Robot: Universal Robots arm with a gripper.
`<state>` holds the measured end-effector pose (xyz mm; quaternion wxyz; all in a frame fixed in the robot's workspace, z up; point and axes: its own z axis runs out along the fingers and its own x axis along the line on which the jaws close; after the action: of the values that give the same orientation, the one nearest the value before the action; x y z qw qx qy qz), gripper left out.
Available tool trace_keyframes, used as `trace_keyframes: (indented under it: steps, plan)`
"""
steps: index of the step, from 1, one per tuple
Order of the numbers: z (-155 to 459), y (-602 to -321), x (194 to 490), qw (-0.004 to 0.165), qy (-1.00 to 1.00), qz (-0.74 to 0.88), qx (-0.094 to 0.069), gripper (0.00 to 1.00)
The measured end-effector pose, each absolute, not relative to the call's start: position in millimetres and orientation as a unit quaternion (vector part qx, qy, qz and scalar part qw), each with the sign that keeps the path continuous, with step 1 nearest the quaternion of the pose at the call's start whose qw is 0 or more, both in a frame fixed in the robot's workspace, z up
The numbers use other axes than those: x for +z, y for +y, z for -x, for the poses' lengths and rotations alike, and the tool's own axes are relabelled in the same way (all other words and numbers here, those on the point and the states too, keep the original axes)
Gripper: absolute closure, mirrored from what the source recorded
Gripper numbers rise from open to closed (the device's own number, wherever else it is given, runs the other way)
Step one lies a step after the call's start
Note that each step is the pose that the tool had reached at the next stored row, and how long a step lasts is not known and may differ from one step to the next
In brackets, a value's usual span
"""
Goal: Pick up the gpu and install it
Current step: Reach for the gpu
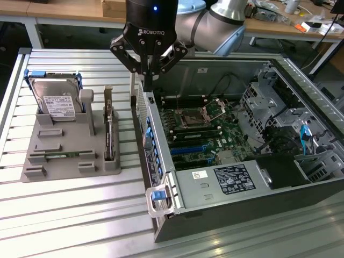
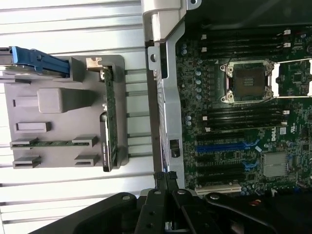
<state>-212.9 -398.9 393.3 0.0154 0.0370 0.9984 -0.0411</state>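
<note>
step: looks to me like the approach before the pick. Nothing's been lifted; the gpu [image 1: 109,131] is sitting in its slot on the grey holder tray [image 1: 70,161], and the PCIe slots in the open PC case [image 1: 226,209] are bare.

gripper: the gripper [image 1: 149,83] hangs above the case's near wall, just toward the exterior view's right of the tray. In the wrist view the fingertips [image 2: 162,176] come together at a point with no gap I can make out, so I'd call them pressed together, and they're holding nothing.

gpu location: standing on edge in the tray's slot nearest the case, on the ribbed metal surface [image 1: 64,226], apart from the gripper.

gpu orientation: long axis runs front to back in the exterior view, roughly parallel to the case wall. The silver bracket end [image 2: 95,62] points away from the exterior camera, and the board's thin top edge faces up.

next move calls for: my read is I'd need to spread the fingers, shift sideways over the card, and line the jaws across that thin edge.

other stuff: hard drive [image 1: 56,99] with blue rails and a memory stick [image 1: 62,156] standing on edge share the tray.
</note>
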Motion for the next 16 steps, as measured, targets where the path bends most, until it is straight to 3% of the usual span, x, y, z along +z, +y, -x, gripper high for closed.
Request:
trace_keyframes:
  steps: [16]
  plan:
    - [239, -399, 393, 0.016, 0.998, -0.037, -0.048, 0.89]
